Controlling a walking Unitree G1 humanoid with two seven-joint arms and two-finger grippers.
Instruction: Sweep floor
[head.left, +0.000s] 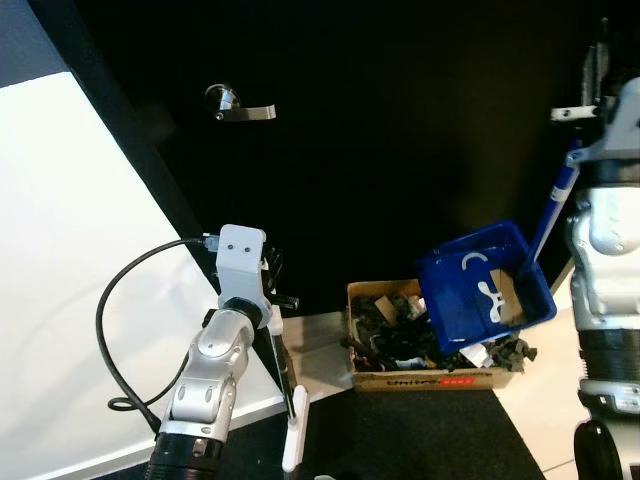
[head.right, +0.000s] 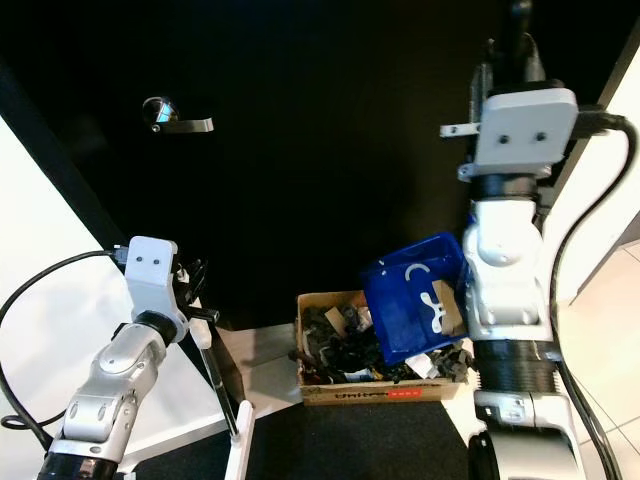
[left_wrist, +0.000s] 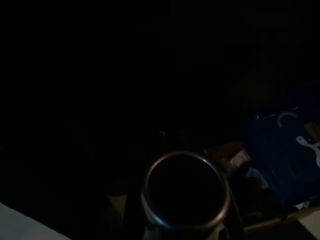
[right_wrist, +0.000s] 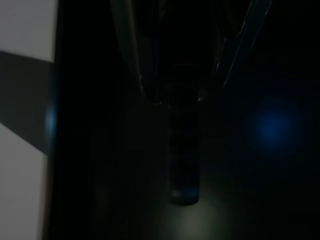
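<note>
Big black door (head.left: 400, 130) with a silver lever handle (head.left: 240, 108) takes up most of the frame. Lower centre, a brown cardboard box (head.right: 380, 385) full of dark scraps sits on the floor, and a blue plastic dustpan (head.left: 487, 285) is tipped over it. The right end effector (head.right: 510, 60), upper right, is clamped round the dustpan's blue pole (head.left: 556, 205). The left end effector (head.left: 275, 290), lower left, is at a thin dark stick with a white end (head.left: 292, 440); can't tell how far it's open.
</note>
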